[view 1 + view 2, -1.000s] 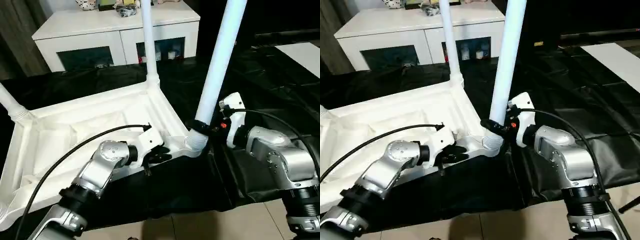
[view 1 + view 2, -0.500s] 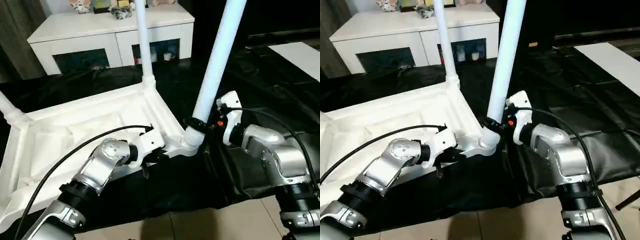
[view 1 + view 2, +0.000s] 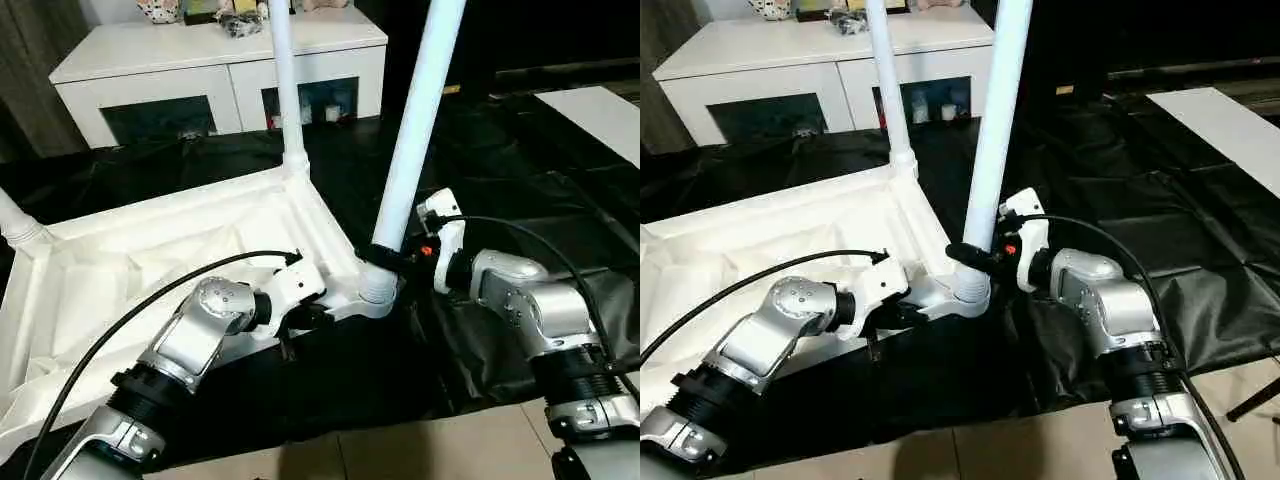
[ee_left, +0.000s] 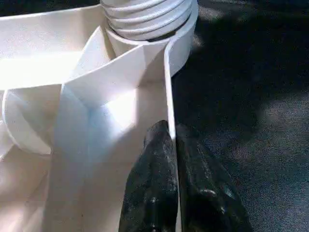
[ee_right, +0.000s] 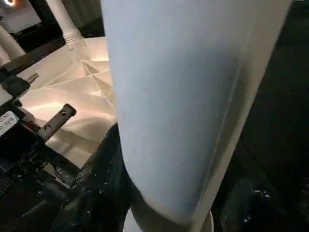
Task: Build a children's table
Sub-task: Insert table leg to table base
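The near leg [image 3: 415,120] now stands straighter than 1 second ago. The right gripper [image 3: 385,256] clasps its base. The left gripper [image 4: 171,140] pinches the table's rim [image 4: 168,87].

A home-like room, perhaps a living room. A low white cabinet [image 3: 230,60] with dark glass doors stands at the back, small toys and clutter [image 3: 215,10] on its top. A grey curtain [image 3: 25,70] hangs beside it, black sheeting [image 3: 500,170] covers the work area, and beige floor tiles [image 3: 420,450] show in front.
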Controlling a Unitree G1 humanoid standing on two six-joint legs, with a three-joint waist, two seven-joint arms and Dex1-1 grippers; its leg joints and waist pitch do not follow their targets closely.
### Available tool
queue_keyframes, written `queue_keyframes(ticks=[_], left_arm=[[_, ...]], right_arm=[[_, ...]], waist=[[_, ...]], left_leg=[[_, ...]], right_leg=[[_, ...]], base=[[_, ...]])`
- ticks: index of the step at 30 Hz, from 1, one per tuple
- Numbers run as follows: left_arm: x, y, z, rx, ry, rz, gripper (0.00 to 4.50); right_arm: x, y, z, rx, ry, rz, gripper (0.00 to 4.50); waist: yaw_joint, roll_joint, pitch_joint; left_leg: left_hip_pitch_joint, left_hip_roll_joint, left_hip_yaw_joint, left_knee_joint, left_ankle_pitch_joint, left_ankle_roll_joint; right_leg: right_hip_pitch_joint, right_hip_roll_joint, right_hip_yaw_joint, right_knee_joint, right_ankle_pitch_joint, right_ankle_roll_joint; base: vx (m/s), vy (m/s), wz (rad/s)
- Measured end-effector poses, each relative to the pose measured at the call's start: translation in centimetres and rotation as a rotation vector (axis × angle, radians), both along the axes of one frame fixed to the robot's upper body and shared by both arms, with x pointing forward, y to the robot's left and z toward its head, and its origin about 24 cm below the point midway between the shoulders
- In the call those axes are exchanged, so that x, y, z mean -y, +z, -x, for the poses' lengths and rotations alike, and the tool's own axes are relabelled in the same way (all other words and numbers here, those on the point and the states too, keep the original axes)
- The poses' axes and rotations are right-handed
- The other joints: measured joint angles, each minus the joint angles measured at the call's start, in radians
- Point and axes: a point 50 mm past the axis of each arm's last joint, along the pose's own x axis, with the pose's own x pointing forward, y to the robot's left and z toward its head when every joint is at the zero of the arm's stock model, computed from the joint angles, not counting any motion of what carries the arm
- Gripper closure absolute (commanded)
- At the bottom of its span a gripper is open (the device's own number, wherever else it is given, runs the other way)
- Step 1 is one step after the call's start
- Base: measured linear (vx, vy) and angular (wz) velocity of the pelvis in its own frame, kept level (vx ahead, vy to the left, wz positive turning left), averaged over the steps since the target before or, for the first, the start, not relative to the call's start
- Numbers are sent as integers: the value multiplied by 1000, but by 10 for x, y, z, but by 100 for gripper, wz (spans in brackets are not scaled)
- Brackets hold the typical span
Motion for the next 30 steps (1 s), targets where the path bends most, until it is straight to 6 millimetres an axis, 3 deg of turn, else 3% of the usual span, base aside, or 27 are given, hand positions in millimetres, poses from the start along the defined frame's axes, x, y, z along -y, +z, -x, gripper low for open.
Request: queue_keyframes(ticks=[10,21,30], left_arm=[[0,0,-1,7,16,-3,450],[1,-3,0,11,39,7,450],[2,-4,0,13,34,10,450]], right_arm=[[1,-6,-4,-5,-24,-40,264],[10,-22,11,32,-128,-145,264],[1,-12,23,189,6,109,265]], waist=[[-2,-3,0],[-1,1,-2],[-2,2,-3]], left_leg=[[1,0,0,0,0,0],[3,0,0,-1,0,0],[5,-1,0,-2,0,0]], right_leg=[[0,0,0,0,-2,3],[2,0,0,-1,-2,3],[4,0,0,-2,-3,4]], base=[[0,0,0],[0,0,0],[0,0,0]])
